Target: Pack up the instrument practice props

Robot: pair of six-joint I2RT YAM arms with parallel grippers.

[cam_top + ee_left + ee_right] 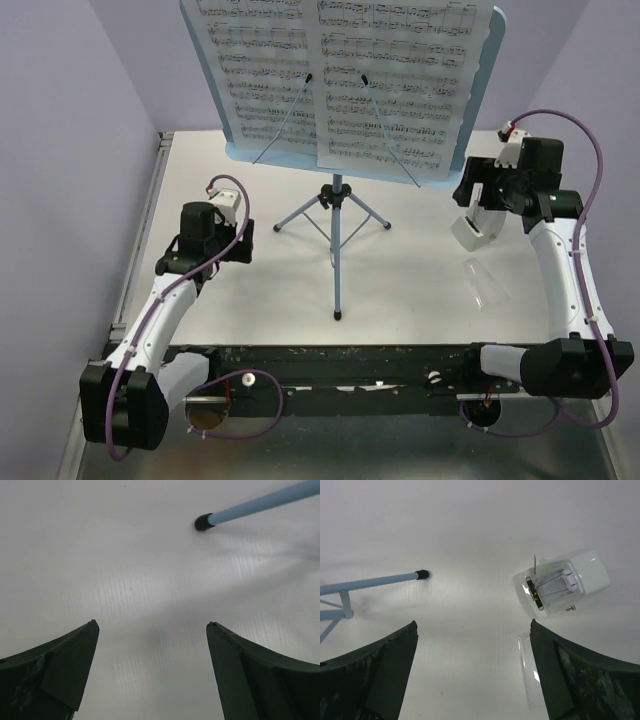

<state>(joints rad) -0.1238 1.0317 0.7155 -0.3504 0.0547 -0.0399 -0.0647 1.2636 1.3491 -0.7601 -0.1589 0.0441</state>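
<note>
The light-blue music stand (336,240) stands at the middle back of the table on its tripod legs. Two white sheet-music pages, the left page (255,60) and the right page (395,70), rest on its tray (300,157) under thin wire holders (390,125). My left gripper (235,240) hovers left of the tripod, open over bare table (152,625); one black-tipped stand leg (202,522) lies ahead of it. To the right of the stand, my right gripper (478,200) is also open and empty (473,623), with another leg tip (421,574) to its front left.
A white metronome (470,232) (560,582) sits just beside my right gripper, and its clear plastic cover (487,283) (530,675) lies nearer the front edge. Purple walls close in the table at the back and sides.
</note>
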